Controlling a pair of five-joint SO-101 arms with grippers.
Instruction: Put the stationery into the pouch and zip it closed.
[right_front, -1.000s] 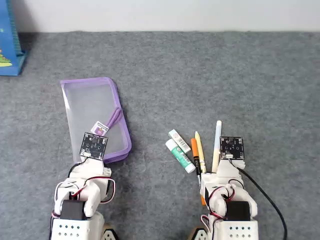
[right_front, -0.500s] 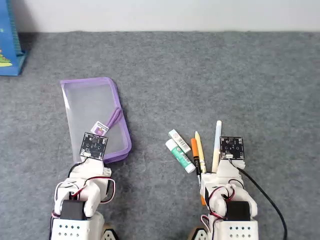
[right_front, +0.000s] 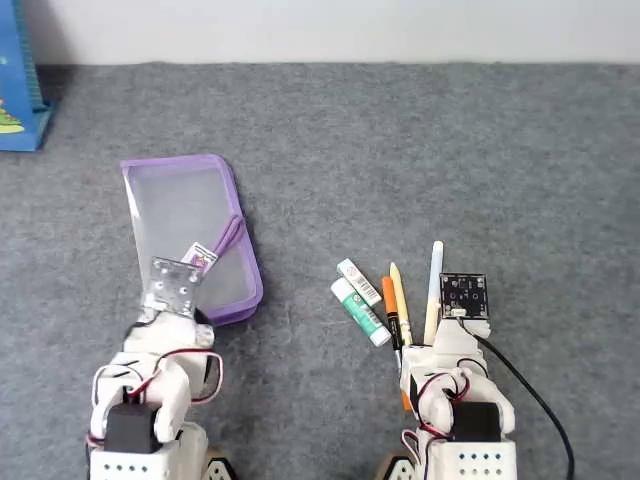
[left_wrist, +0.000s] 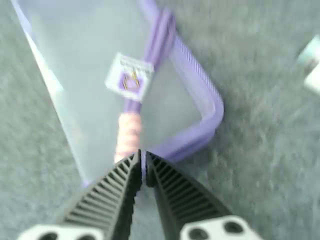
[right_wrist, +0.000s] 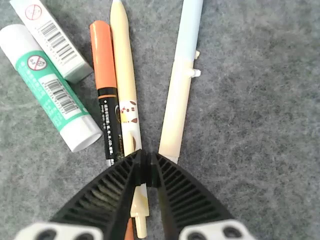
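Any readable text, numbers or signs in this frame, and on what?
No words or numbers can be read.
Green-and-white glue stick: barcode, red crossed-circle sign; print too small.
Smaller white stick: the same.
Orange marker pen: print too small.
Clear purple-edged pouch's tag: blurred.

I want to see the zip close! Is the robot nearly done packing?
Not nearly. Done: nothing, the pouch looks empty. In hand: nothing; the left gripper is shut by the pouch's corner, the right gripper shut above the cream pen. Left: that pen, glue stick, white stick, orange marker and blue pen lie on the carpet, then zipping.
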